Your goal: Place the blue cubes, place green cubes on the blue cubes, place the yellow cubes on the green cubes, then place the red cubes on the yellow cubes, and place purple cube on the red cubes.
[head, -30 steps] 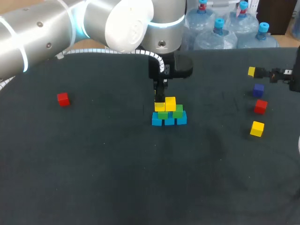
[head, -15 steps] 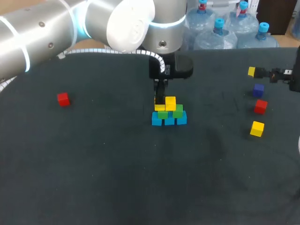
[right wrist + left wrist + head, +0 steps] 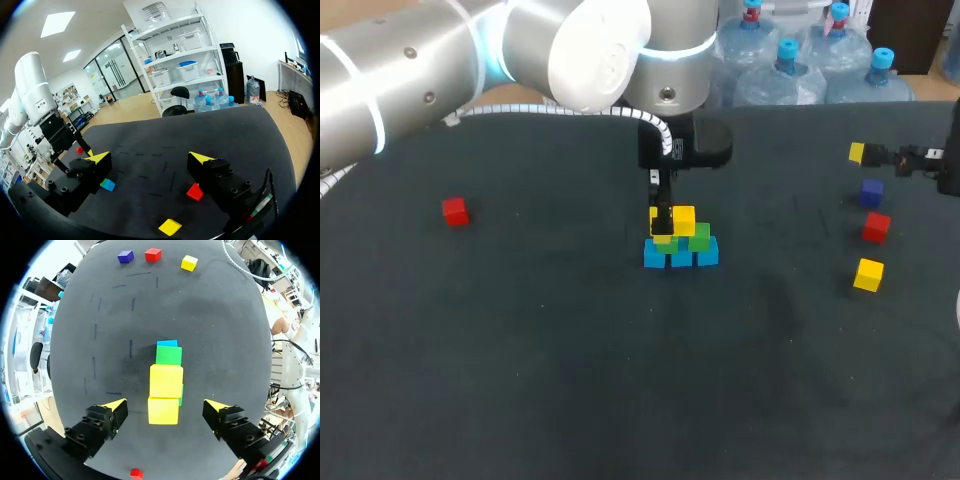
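your left hand (image 3: 662,215) hangs open over the stack (image 3: 681,248), one finger on either side of the nearer yellow cube (image 3: 163,410) and touching neither face. that cube sits beside a second yellow cube (image 3: 166,381) on the green cubes (image 3: 168,355). risk: a crooked lift could let a fingertip clip the yellow layer and topple it. your right hand (image 3: 150,159), also open, hovers well to the right of the stack, near a red cube (image 3: 876,227).

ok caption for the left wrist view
Left gripper open above two yellow cubes, stacked on green cubes over blue cubes
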Controlling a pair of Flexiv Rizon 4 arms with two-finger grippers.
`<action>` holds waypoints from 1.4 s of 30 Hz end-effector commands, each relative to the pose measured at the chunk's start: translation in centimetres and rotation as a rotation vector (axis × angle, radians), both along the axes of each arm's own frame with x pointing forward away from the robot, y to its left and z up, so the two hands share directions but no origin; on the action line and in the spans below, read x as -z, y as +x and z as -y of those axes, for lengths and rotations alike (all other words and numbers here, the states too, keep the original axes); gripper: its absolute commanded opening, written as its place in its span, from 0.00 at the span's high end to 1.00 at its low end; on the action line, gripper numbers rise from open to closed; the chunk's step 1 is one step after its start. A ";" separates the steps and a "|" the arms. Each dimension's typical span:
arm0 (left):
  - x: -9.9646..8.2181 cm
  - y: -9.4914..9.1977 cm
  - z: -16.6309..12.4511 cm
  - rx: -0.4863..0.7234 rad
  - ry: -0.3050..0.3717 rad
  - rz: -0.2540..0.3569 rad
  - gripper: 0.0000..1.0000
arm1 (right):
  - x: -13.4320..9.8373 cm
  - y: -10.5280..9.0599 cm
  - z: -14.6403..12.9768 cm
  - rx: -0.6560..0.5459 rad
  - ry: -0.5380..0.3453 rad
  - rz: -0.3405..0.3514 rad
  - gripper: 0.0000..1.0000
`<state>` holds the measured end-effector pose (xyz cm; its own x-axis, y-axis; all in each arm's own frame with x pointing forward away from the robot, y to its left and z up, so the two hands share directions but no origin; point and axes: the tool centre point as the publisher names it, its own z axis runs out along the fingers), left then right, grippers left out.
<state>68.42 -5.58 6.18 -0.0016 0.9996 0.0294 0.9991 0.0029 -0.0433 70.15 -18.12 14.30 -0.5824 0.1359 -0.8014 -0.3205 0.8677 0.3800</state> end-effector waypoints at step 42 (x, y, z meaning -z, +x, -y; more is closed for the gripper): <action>-9.3 -5.6 -12.4 -0.296 0.026 0.303 0.00 | -0.1 0.0 0.1 -0.002 0.001 -0.001 0.00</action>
<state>64.98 4.40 15.97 -0.2899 0.9559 0.0476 0.9512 0.2823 0.1241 70.15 -18.13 14.30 -0.5824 0.1359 -0.8014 -0.3204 0.8677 0.3800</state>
